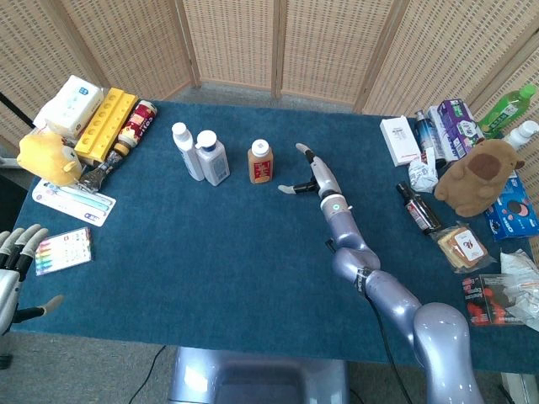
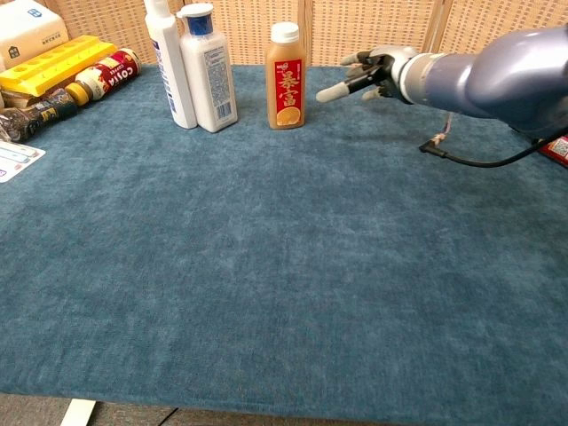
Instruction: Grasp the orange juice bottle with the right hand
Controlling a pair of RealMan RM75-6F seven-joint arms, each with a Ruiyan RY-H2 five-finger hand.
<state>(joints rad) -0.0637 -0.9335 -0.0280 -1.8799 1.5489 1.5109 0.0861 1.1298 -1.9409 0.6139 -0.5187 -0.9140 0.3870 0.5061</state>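
The orange juice bottle [image 1: 260, 162] [image 2: 286, 77] stands upright with a white cap and a red label, right of two white bottles. My right hand [image 1: 312, 175] [image 2: 371, 74] hovers just to the right of it, fingers spread and thumb pointing at the bottle, a small gap between them. It holds nothing. My left hand [image 1: 15, 263] rests open at the table's near left edge, far from the bottle.
Two white bottles [image 1: 202, 153] [image 2: 191, 67] stand close on the juice bottle's left. A yellow tray [image 1: 104, 124], a can and a plush toy lie at the far left. Boxes, bottles and a brown plush [image 1: 477, 178] crowd the right side.
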